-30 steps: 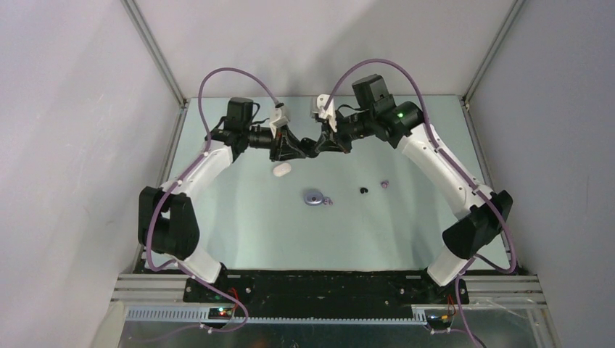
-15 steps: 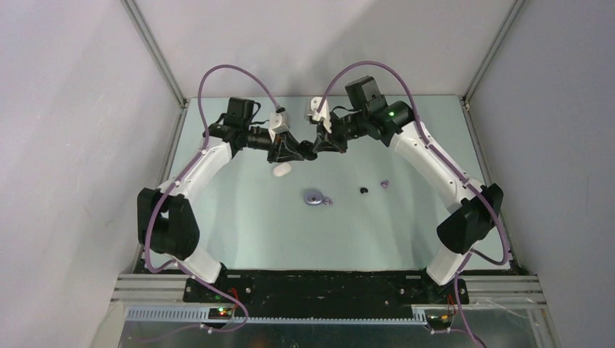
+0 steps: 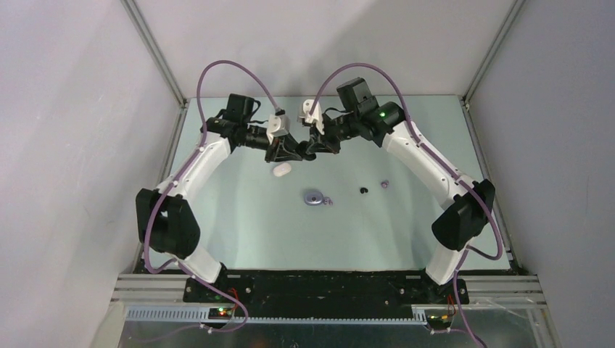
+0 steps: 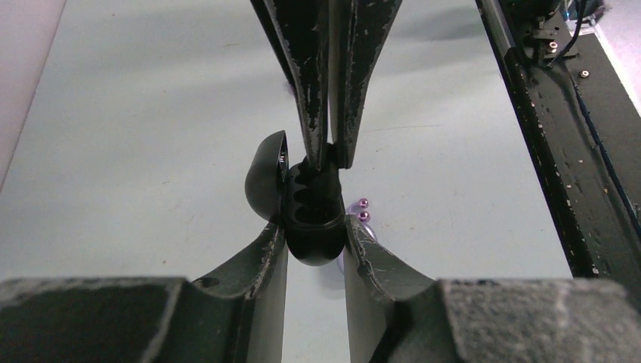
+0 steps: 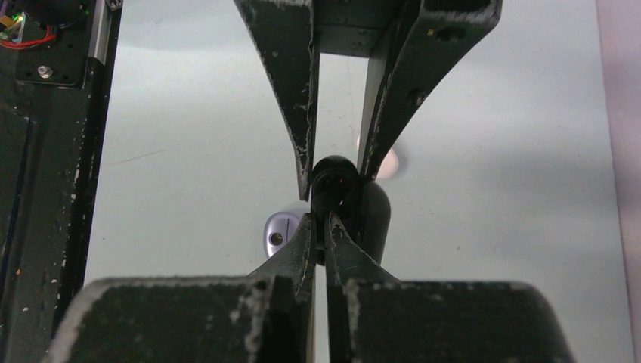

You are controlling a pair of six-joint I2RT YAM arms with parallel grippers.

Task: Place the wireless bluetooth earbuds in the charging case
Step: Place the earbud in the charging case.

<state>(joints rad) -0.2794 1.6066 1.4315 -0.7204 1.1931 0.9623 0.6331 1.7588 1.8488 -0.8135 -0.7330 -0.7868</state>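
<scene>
We drift left together: left gripper (image 4: 315, 231) clamps the open black case (image 4: 311, 203), right gripper (image 5: 321, 225) pinched shut inside (insertion unfinished).

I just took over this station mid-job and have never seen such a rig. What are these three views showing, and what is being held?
Two robot arms are bolted at the near edge of a table: the left arm and the right arm, each ending in a two-finger gripper. The overhead view looks down from behind them. The other two come from wrist cameras: each shows its own fingers at the bottom, the other arm's at the top. The left gripper is clamped on an open black charging case, held off the table. The right gripper is shut, its tips at the case's opening; whether it pinches an earbud is hidden. On the table lie a white case, a lavender case with a lavender earbud beside it, a black earbud and a second lavender earbud.
</scene>
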